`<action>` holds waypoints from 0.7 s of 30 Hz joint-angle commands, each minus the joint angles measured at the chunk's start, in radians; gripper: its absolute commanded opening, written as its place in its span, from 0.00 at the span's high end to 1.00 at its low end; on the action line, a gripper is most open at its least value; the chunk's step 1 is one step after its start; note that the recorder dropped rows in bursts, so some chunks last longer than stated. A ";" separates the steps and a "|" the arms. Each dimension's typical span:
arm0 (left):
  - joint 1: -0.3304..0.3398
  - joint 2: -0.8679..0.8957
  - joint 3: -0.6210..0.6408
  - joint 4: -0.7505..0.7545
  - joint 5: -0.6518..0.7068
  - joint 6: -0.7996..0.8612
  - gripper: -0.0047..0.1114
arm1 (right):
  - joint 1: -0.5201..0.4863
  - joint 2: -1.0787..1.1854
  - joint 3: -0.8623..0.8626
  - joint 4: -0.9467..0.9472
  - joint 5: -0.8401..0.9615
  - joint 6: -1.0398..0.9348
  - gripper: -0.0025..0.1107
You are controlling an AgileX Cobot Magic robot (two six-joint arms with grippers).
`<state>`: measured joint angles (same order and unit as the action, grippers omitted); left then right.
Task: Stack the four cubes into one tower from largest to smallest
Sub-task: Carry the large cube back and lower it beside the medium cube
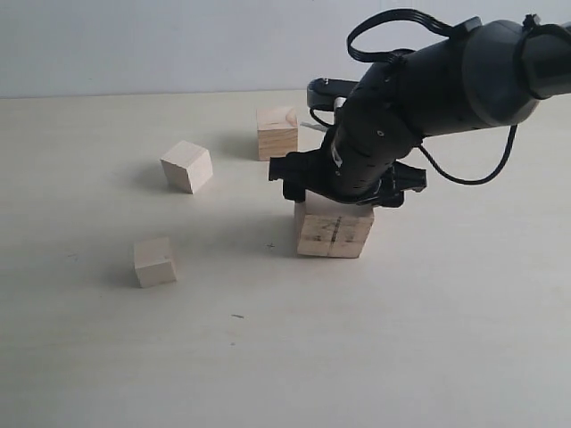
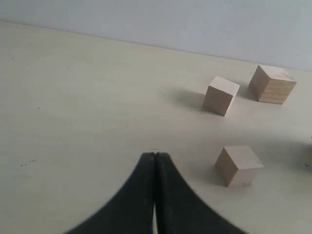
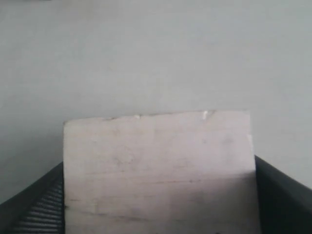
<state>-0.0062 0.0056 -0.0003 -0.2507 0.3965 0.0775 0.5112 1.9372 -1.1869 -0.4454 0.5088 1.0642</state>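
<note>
The largest cube (image 1: 333,230), pale with dark marks on its side, is held in my right gripper near the middle of the table. The gripper (image 1: 340,198) has it from above, and in the right wrist view the cube (image 3: 158,165) fills the gap, with a finger (image 3: 280,195) against each side. The darker tan cube (image 1: 277,132) stands behind it, also seen from the left wrist (image 2: 272,84). Two small pale cubes lie to the left, one farther back (image 1: 187,166) (image 2: 221,95) and one nearer (image 1: 154,261) (image 2: 239,165). My left gripper (image 2: 155,157) is shut and empty above bare table, out of the exterior view.
The pale tabletop (image 1: 107,357) stretches wide around the cubes, with a light wall (image 1: 178,45) behind its far edge. The right arm (image 1: 446,80) and its cable arch over the right rear of the table.
</note>
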 commanded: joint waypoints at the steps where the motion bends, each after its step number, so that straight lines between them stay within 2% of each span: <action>1: -0.004 -0.006 0.000 0.002 -0.001 -0.002 0.96 | -0.002 0.007 -0.007 -0.155 -0.035 0.163 0.56; 9: -0.004 -0.006 0.000 0.002 -0.001 -0.002 0.96 | -0.002 0.007 -0.007 -0.196 -0.043 0.170 0.56; 15: -0.004 -0.006 0.000 0.002 -0.001 -0.002 0.96 | -0.002 0.007 -0.007 -0.209 -0.071 0.170 0.34; 21: -0.004 -0.006 0.000 0.002 -0.001 -0.002 0.96 | -0.002 0.005 -0.007 -0.243 -0.059 0.168 0.32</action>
<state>-0.0062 0.0056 -0.0003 -0.2507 0.3965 0.0775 0.5112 1.9511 -1.1869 -0.6604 0.4586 1.2302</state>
